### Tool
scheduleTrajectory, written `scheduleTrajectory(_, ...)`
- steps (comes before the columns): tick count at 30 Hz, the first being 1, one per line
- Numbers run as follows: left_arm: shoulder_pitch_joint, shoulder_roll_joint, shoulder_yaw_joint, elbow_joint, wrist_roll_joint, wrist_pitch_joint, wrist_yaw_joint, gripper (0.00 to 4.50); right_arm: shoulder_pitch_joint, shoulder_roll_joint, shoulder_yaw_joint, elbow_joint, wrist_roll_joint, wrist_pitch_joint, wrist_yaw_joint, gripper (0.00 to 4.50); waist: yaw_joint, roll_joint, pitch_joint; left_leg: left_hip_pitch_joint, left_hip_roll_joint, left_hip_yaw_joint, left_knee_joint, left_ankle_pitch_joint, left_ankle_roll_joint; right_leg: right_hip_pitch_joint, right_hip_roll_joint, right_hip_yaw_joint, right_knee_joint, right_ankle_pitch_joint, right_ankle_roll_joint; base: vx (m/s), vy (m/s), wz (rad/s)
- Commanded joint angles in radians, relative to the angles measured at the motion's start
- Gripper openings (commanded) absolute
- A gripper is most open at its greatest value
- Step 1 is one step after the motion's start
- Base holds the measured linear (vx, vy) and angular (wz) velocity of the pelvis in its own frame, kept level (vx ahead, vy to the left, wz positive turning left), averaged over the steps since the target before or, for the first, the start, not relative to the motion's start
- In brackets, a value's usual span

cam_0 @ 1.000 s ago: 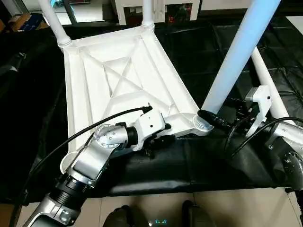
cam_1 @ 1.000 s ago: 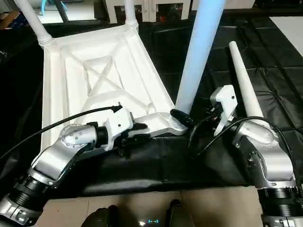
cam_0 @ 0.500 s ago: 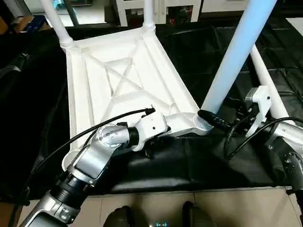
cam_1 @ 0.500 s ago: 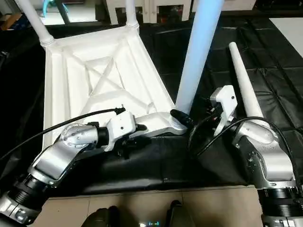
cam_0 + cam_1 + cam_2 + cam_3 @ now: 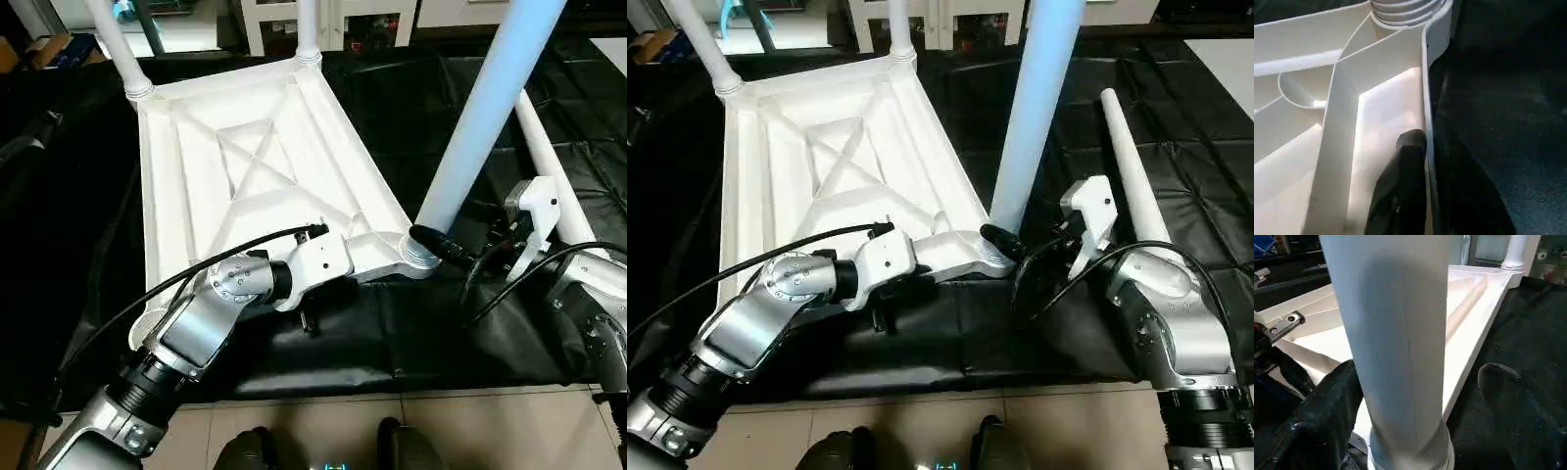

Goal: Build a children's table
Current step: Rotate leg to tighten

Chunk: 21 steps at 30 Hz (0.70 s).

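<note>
table top (image 5: 245, 166) upturned, leg (image 5: 480, 117) upright in corner

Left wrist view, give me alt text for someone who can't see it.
The left claw grips the white tabletop by its near rim wall: one black finger lies inside against the underside, the other outside over the black mat. Ribs cross the underside, and a ribbed corner socket sits at the rim's far end.

The upright leg (image 5: 480, 117) and two far legs (image 5: 116, 44) run off the frame's top.
</note>
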State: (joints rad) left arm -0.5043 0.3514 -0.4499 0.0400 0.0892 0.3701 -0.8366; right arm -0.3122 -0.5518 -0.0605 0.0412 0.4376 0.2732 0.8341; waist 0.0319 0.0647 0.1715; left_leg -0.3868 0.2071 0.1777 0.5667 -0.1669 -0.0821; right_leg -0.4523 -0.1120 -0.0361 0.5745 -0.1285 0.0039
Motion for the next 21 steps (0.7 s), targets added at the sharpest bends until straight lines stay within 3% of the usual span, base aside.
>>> scheduleTrajectory(1,0.030,0.018,-0.024,0.048,0.029,0.035,-0.002,0.07,-0.002,-0.004,-0.011,-0.009,0.000,-0.001,0.011,4.02,-0.001,-0.020,-0.071,0.005,-0.005,0.012,-0.061,-0.213,0.100,0.062,-0.002,0.013,-0.068,-0.319,-0.212,0.000,0.000,0.00)
scheduleTrajectory(13,0.039,0.025,-0.025,0.029,0.021,0.038,-0.011,0.07,-0.028,0.000,0.037,0.050,-0.021,-0.006,0.062,4.02,-0.004,-0.020,-0.068,0.004,-0.004,0.011,-0.064,-0.229,0.097,0.059,-0.003,0.012,-0.070,-0.340,-0.207,0.000,0.000,0.00)
scheduleTrajectory(21,0.045,0.029,-0.018,0.019,0.020,0.044,-0.011,0.00,-0.068,0.035,0.056,0.100,-0.018,-0.001,0.084,3.44,-0.004,-0.022,-0.067,0.005,-0.002,0.011,-0.065,-0.213,0.098,0.060,-0.003,0.013,-0.068,-0.318,-0.216,0.000,0.000,0.00)
